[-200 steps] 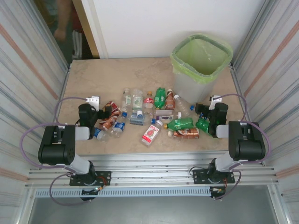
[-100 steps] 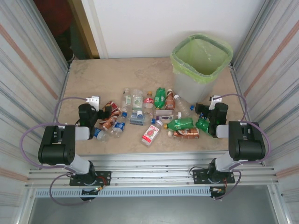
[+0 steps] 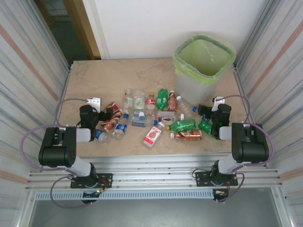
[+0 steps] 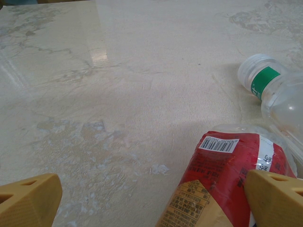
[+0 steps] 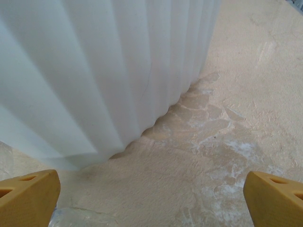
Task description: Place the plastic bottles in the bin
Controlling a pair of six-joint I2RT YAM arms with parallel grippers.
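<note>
**STATUS: BOTH ARMS IDLE, BOTTLES ON TABLE, NONE HELD**

Change vs. earlier frames: a person stood in the doorway (image 3: 57, 19), upper left of top view; it now shows dark floor. Arms, bottles and bin are unmoved.

The left gripper (image 4: 154, 198) has its jaws wide apart and nothing btwn them. It sits low over the table (image 3: 118, 75), left of ctr in top view. In the left wrist view a red-label bottle (image 4: 222, 184) lies at lower right, touching or just beside the right-hand finger. A clear bottle (image 4: 274, 90) w/ white cap and green band lies beyond it at the right edge.

The right gripper (image 5: 151, 198) also has its jaws wide apart, holding nothing. It faces the ribbed wall of the bin (image 5: 94, 71), which is near.

The plastic bottles (image 3: 156, 118) are scattered across the frame ctr in top view, btwn the two arms. The bin stands at upper right. A green bottle (image 3: 205, 126) lies just beside the right wrist.
</note>
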